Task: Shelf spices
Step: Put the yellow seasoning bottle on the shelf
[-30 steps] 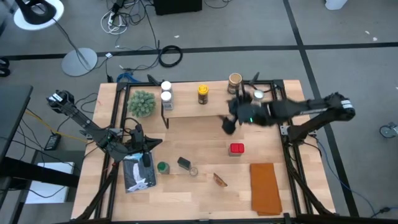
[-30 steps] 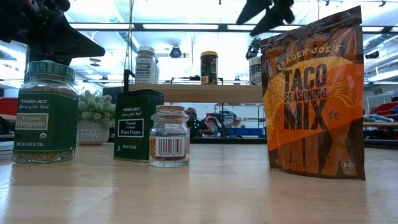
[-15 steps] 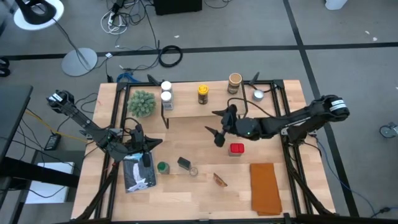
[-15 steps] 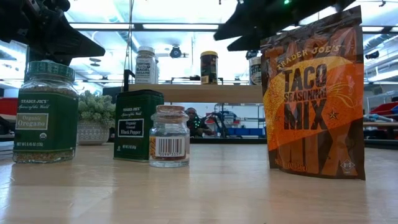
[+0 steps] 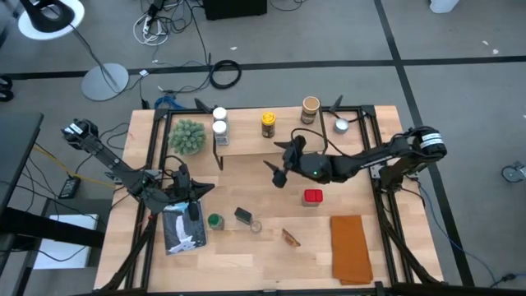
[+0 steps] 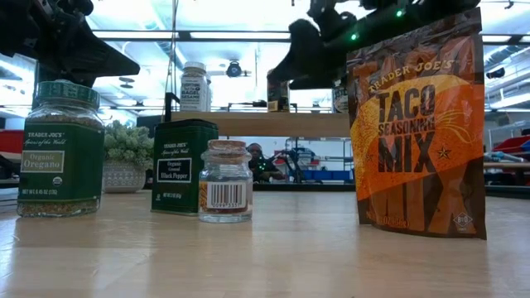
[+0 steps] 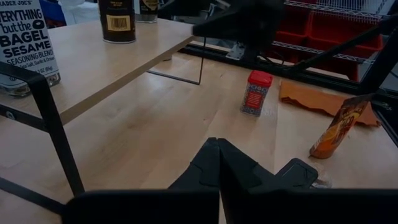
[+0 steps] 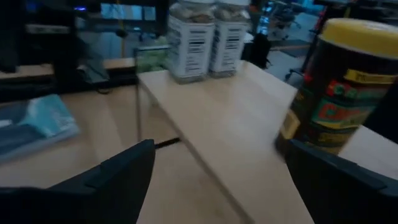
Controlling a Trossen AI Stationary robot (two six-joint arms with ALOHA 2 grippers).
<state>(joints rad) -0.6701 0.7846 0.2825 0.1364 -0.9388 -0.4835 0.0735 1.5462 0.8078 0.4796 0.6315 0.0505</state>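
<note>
The right gripper (image 5: pixel 282 162) hangs over the middle of the table (image 5: pixel 255 185), just in front of the shelf (image 5: pixel 246 141), with its fingers spread wide and nothing between them; its wrist view shows the two dark fingers (image 8: pixel 118 177) far apart, framing the shelf's plank (image 8: pixel 230 124). On that plank stand two white-lidded jars (image 5: pixel 219 122) at the left end, a yellow-lidded jar (image 5: pixel 268 124) near the middle and a tan cylinder (image 5: pixel 310 108) farther right. The yellow-lidded jar is the nearest thing to the open gripper. Still on the table are a red tin (image 5: pixel 312 196) just right of the gripper, a green-lidded oregano jar (image 5: pixel 214 221), a black pepper box (image 5: pixel 243 215), a small clear jar (image 5: pixel 256 225) beside it, and an orange taco seasoning pouch (image 5: pixel 290 238) toward the near edge. The left gripper (image 5: pixel 194 191) waits at the near left, clenched shut on nothing, beside a printed packet (image 5: pixel 182 229). A fuzzy green plant ball (image 5: pixel 188 136) sits at the far left beside the shelf, an orange cloth (image 5: pixel 351 247) lies at the near right, and a small silver cup (image 5: pixel 341 126), as best I can make out, rests at the far right.
</note>
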